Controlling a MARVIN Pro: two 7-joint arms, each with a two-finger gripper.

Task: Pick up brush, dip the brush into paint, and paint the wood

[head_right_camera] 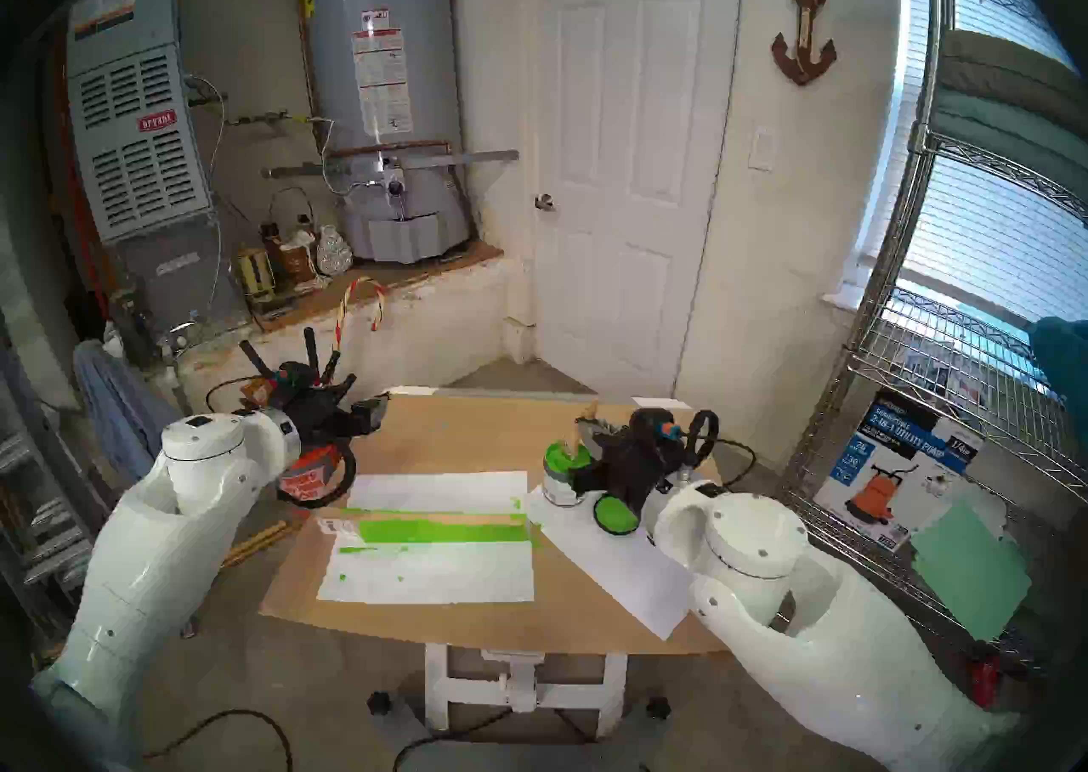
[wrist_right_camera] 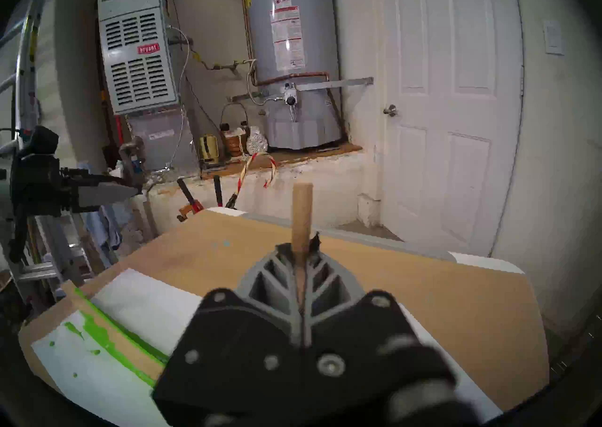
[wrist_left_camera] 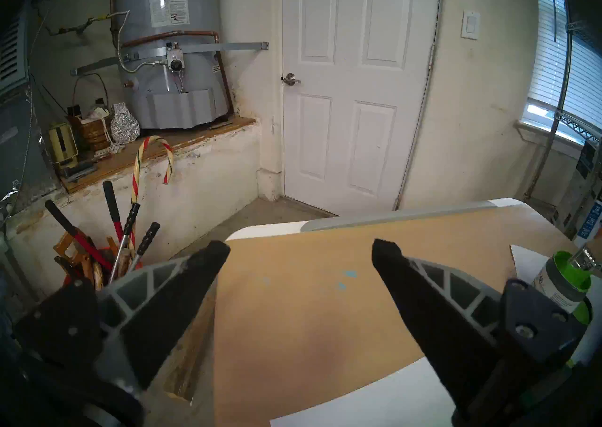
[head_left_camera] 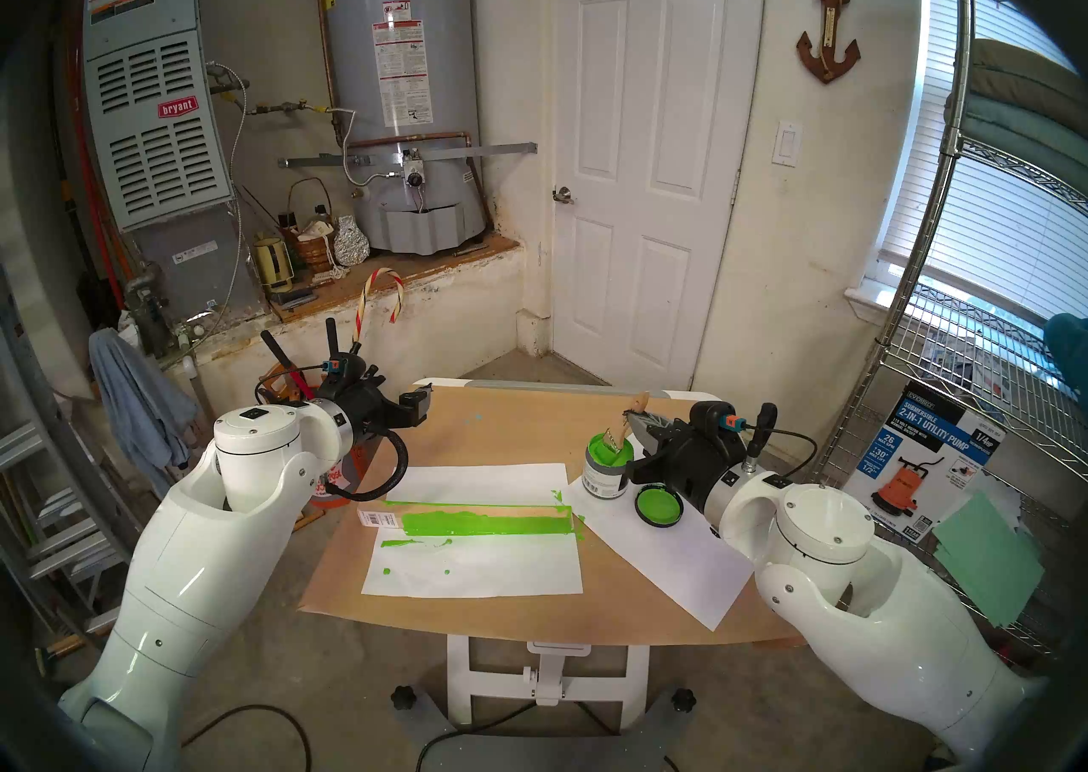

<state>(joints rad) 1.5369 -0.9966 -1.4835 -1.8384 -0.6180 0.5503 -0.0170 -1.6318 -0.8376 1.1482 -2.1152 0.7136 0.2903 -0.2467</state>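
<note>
The brush (head_left_camera: 639,403) stands tilted in my right gripper (head_left_camera: 633,417), which is shut on its pale wooden handle (wrist_right_camera: 302,211). Its silver ferrule (head_left_camera: 617,446) reaches down into the open jar of lime-green paint (head_left_camera: 606,467); the bristles are hidden inside. The jar also shows in the left wrist view (wrist_left_camera: 565,286). The wood (head_left_camera: 488,522) lies across the middle of the table, mostly green, with a white barcode sticker (head_left_camera: 380,517) at its left end. My left gripper (head_left_camera: 421,406) is open and empty above the table's far left corner, its fingers (wrist_left_camera: 202,270) wide apart.
White paper sheets (head_left_camera: 471,570) smeared green lie around the strip on brown paper (head_left_camera: 518,429). The jar's lid (head_left_camera: 658,507) lies green side up beside the jar. A bucket of tools (wrist_left_camera: 107,253) stands left of the table, a wire shelf (head_left_camera: 942,400) to the right.
</note>
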